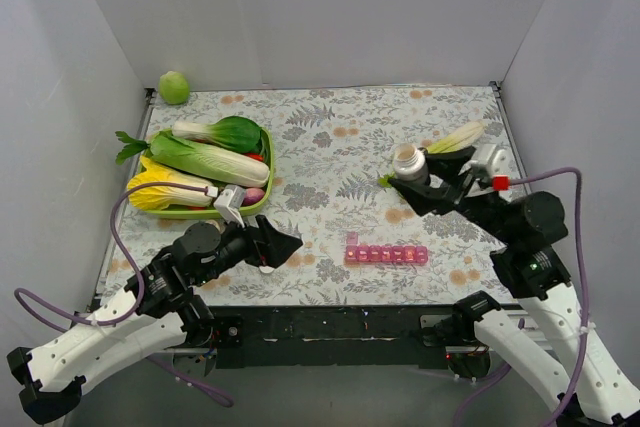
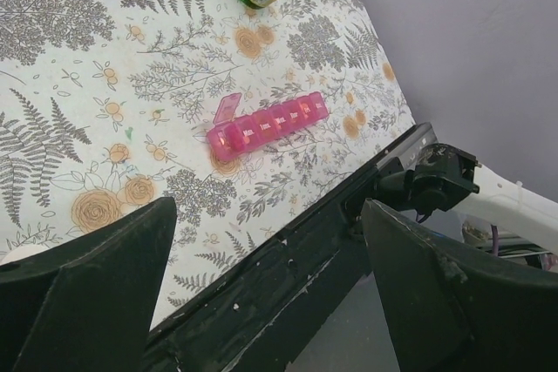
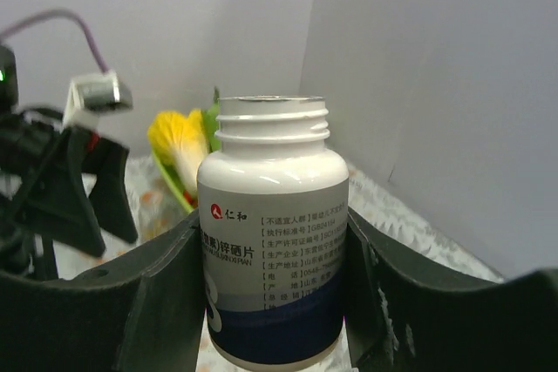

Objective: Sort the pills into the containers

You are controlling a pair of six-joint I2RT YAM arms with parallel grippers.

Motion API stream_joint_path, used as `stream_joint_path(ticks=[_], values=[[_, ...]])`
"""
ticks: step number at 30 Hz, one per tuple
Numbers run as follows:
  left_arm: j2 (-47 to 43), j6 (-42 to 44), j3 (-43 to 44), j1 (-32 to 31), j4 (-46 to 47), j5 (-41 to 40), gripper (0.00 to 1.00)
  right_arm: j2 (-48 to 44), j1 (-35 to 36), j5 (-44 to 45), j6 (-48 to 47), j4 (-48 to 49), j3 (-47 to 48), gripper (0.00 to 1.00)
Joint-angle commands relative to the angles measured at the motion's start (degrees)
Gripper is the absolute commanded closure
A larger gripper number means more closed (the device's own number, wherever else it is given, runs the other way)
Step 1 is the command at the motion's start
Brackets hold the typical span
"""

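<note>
The containers, a pink pill organizer (image 1: 386,254), lie near the table's front edge. In the left wrist view the organizer (image 2: 266,125) has one end lid standing open. My right gripper (image 1: 425,175) is shut on a white pill bottle (image 1: 407,160), held upright above the table's right side. Seen from the right wrist, the bottle (image 3: 272,241) has no cap and sits between both fingers of my right gripper (image 3: 272,311). No pills show in any view. My left gripper (image 1: 283,247) hangs open and empty, left of the organizer; in its own view the left gripper (image 2: 270,302) is over the table's front edge.
A green oval tray (image 1: 262,197) of vegetables stands at the left, with a green round fruit (image 1: 174,87) behind it. A leafy vegetable (image 1: 455,137) lies at the back right. A small white round object (image 2: 22,254) rests by my left finger. White walls enclose the table.
</note>
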Motion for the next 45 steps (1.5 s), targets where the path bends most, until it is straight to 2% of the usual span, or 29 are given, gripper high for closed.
stream_joint_path(ticks=[1,2,3,5,6,13,21,29,45], values=[[-0.9,1.5,-1.9,0.3,0.9,0.6,0.12,0.6,-0.1,-9.6,-16.2,-11.1,-6.5,0.99],[-1.0,1.7,-2.4,0.3,1.0,0.8,0.12,1.4,-0.1,-12.0,-20.7,-19.0,-6.9,0.99],[-1.3,1.9,-3.1,0.3,1.0,0.9,0.12,2.9,-0.1,-13.2,-29.6,-23.2,-7.3,0.99],[-1.3,2.2,-3.9,0.4,1.0,1.2,0.12,4.3,-0.1,-14.5,-33.2,-26.8,-8.2,0.99],[-1.5,2.4,-4.2,0.3,1.2,1.5,0.12,5.5,-0.1,-15.7,-37.2,-31.7,-8.3,0.99],[-2.0,3.1,-6.2,0.3,4.0,2.8,0.12,11.1,-0.1,-15.8,-54.8,-40.0,-12.5,0.99],[-2.3,2.3,-8.2,0.3,6.6,3.3,0.12,19.6,2.4,-9.8,-58.4,-37.2,-16.1,0.99],[-2.1,-1.0,-8.3,0.3,4.8,0.9,0.12,24.9,7.7,-1.9,-59.9,-38.0,-15.9,0.99],[-4.1,-2.2,-8.7,0.3,3.3,0.8,0.12,33.5,11.2,6.5,-59.8,-39.5,-11.0,0.99]])
